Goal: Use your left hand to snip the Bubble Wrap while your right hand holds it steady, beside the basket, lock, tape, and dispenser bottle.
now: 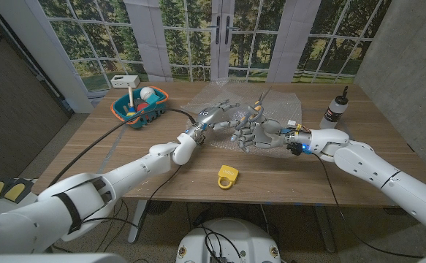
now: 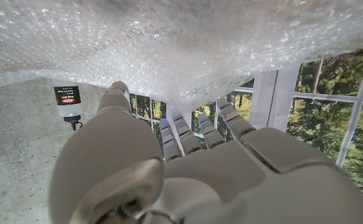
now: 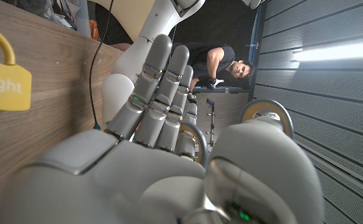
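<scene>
The clear Bubble Wrap (image 1: 277,109) lies crumpled on the far middle of the table. My left hand (image 1: 214,115) reaches onto its left edge, and its fingers (image 2: 184,134) stretch out with the tips against the Bubble Wrap (image 2: 181,43); no grasp shows. Just right of it, my right hand (image 1: 259,134) holds grey scissors (image 1: 259,107) whose blades point up and away over the wrap. The grey and orange handle loops (image 3: 265,112) ring the fingers of my right hand (image 3: 162,162).
A blue basket (image 1: 141,107) with an orange rim stands at the back left, holding a white ball. A yellow lock (image 1: 228,176) lies near the front edge. The dispenser bottle (image 1: 337,108) stands at the back right. A person (image 3: 225,62) stands in the background.
</scene>
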Robot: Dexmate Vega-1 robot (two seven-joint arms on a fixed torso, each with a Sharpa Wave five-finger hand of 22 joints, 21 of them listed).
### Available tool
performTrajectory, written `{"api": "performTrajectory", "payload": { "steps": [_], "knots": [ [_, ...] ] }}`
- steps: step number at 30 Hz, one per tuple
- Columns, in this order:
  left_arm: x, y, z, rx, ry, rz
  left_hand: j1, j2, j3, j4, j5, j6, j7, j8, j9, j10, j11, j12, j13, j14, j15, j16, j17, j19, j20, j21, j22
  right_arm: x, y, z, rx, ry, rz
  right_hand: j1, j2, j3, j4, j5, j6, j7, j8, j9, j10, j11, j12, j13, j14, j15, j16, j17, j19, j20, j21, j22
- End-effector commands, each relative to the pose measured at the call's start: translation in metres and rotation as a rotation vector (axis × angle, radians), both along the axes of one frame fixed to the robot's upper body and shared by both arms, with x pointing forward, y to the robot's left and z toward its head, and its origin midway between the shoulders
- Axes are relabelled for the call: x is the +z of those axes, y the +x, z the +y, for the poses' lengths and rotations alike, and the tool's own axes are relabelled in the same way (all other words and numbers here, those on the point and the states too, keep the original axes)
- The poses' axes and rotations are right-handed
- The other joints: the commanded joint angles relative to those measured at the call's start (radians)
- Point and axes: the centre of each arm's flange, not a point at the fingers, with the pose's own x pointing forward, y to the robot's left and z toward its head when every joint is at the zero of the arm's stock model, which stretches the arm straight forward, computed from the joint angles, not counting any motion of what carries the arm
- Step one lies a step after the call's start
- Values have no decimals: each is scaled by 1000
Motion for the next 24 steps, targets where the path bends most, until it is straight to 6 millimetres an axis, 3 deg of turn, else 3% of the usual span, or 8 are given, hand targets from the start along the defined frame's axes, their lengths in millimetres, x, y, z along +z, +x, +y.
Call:
{"api": "performTrajectory", "payload": {
  "steps": [1, 11, 17, 24],
  "knots": [
    [-1, 6, -6, -5, 10, 15, 13, 0, -6, -2, -6, 11, -4, 6, 4, 10, 0, 6, 2, 9, -146, 0, 2, 4, 6, 5, 3, -1, -1, -3, -5, 5, 3, 1, 10, -1, -3, -3, 92, 78, -5, 3, 22, -9, -7, 5, -10, -48, 5, 0, 12, -20, -2, 6],
    [-2, 8, -6, -2, 5, 20, 13, 8, -6, 1, -10, 16, -4, 6, 4, 12, 0, 7, 3, 13, -148, 2, 3, 4, 6, 5, 3, -1, 0, -4, -2, 5, 5, 2, 11, -1, -3, -3, 93, 78, -7, 3, 23, -8, -10, 7, -10, -48, 5, 0, 13, -20, -3, 6],
    [-4, 7, -7, -8, -12, 14, 29, 79, 19, 14, -32, 63, -5, 16, 6, 65, -1, 26, 6, 39, -155, 10, 5, 10, 8, 9, 4, -1, 0, -4, 1, 5, 2, 1, 11, -1, -3, -4, 95, 77, -7, 3, 24, -8, -11, 7, -11, -48, 5, 0, 13, -20, -5, 6],
    [-4, 6, -7, -6, -21, 12, 34, 117, 49, 33, -63, 135, -4, 30, 9, 97, -2, 35, 9, 86, -163, 20, 8, 22, 16, 16, 6, -2, -1, -4, 4, 7, 5, 1, 11, -2, -3, -5, 97, 77, -7, 3, 26, -8, -13, 9, -11, -49, 5, -1, 13, -20, -6, 6]
  ]
}}
